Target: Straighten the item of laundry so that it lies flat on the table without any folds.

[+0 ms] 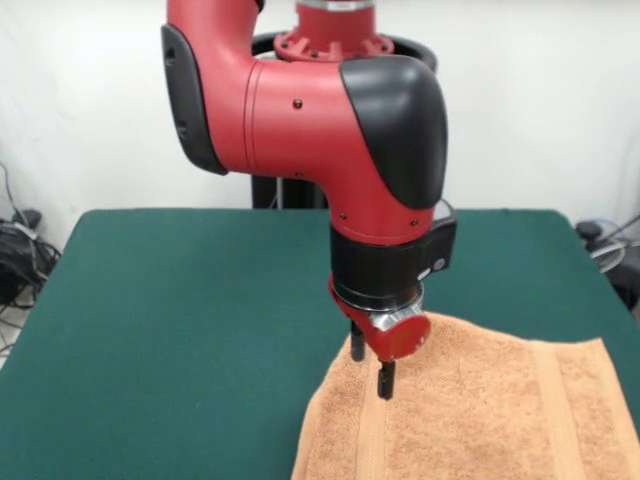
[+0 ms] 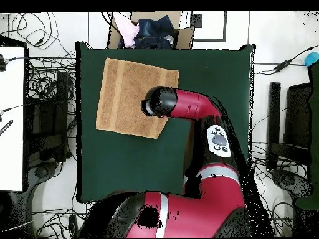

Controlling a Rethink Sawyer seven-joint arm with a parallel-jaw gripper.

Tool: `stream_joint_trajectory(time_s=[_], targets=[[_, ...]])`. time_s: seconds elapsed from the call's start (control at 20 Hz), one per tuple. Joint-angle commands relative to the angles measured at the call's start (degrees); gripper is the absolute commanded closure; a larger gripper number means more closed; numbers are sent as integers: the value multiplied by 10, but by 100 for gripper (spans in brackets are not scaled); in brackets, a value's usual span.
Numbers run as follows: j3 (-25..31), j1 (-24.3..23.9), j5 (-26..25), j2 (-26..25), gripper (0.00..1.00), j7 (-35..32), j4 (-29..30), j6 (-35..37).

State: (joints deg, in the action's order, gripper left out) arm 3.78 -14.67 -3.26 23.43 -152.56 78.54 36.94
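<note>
White walls behind, and cables trail across the floor (image 2: pixel 43 155) on both sides of the table (image 1: pixel 180 300). Its dark green top is bare over most of its width. Beyond one edge sits a box of clothes (image 2: pixel 149 31), and a white desk (image 2: pixel 12 112) runs along one side of the overhead view. The red and black arm (image 1: pixel 330 130) bends down over the table, its wrist right above the towel (image 1: pixel 480 410). The towel lies spread near one corner of the table, roughly flat, its woven bands showing as paler stripes; its near part runs out of the front view. The gripper (image 1: pixel 372 372) points straight down, one dark finger (image 1: pixel 385 380) hanging above the towel by its edge. The fingers are apart.
</note>
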Motion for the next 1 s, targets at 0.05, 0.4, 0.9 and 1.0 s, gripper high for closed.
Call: stream_joint_trajectory(time_s=[0.05,0.4,0.9,1.0], targets=[[59,-18,-30,-22,0,76,51,-11],[69,-22,-32,9,0,60,114,-41],[75,-7,-36,-1,0,37,140,-86],[74,-6,-39,-6,0,36,140,-95]])
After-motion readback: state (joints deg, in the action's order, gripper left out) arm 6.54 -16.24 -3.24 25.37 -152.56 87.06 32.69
